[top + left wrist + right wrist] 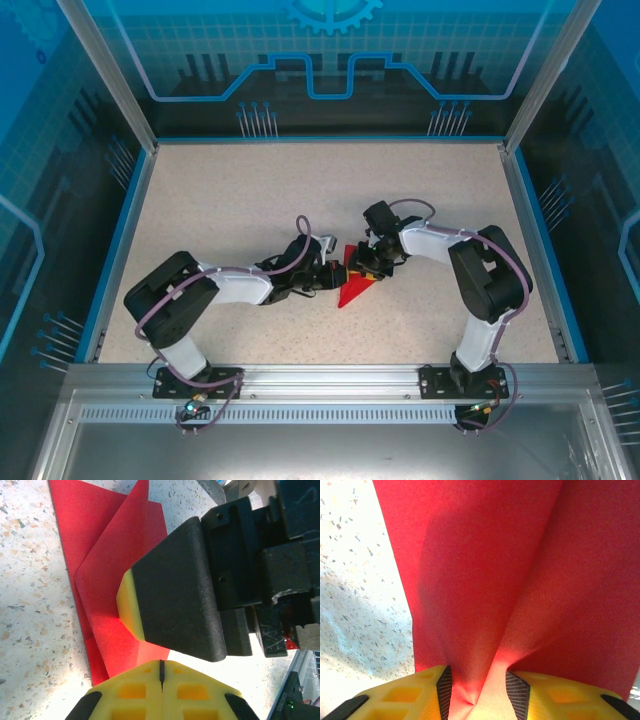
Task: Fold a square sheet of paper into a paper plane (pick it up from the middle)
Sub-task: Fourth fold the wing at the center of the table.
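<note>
Part open, the right gripper (476,692) straddles the red paper (485,570) (folded, pointed); the left gripper (161,675) sits closed.

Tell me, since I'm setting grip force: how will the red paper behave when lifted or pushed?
Probably floppy: the red paper buckles into a valley between the right fingers. Thin, so likely light; it may slide on the table when pushed. Its raised flaps might spring open.

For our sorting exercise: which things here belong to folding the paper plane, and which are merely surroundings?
Part of the job:
red paper, partly folded
right fingers, part open around the paper
left fingers, shut, close by it

Just there:
speckled table
blue walls
metal rail
</note>
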Robot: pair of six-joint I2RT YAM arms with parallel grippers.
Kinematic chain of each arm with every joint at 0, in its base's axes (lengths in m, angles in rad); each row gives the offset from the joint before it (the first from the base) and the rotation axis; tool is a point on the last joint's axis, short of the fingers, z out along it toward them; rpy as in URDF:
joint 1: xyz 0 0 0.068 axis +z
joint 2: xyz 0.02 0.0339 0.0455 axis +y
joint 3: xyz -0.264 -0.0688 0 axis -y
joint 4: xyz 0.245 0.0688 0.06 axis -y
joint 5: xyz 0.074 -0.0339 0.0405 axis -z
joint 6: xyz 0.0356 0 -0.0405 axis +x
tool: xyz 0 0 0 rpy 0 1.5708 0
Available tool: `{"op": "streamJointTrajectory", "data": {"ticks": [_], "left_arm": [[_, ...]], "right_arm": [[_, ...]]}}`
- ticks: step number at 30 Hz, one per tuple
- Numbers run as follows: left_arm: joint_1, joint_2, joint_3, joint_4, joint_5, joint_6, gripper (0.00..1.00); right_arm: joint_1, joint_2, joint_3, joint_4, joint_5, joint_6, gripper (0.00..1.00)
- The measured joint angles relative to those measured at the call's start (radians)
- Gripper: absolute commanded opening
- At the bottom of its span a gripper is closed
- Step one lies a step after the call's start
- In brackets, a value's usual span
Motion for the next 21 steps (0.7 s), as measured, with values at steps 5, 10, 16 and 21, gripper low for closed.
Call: {"op": "streamJointTrajectory", "data": {"ticks": [5, 10, 16, 21], "left_arm": [[0.0, 0.005, -0.007, 0.013, 0.001, 0.0, 0.0], [0.0, 0.015, -0.018, 0.019, 0.004, 0.0, 0.0], [0.0, 0.038, -0.018, 0.028, 0.012, 0.0, 0.0], [0.0, 0.063, -0.018, 0.035, 0.019, 0.0, 0.0]], "right_arm": [[0.0, 0.002, 0.003, -0.001, -0.002, 0.0, 0.44], [0.0, 0.007, 0.013, -0.01, -0.008, -0.004, 0.45], [0.0, 0.011, 0.02, -0.018, -0.012, -0.007, 0.46], [0.0, 0.012, 0.02, -0.018, -0.013, -0.008, 0.46]]}}
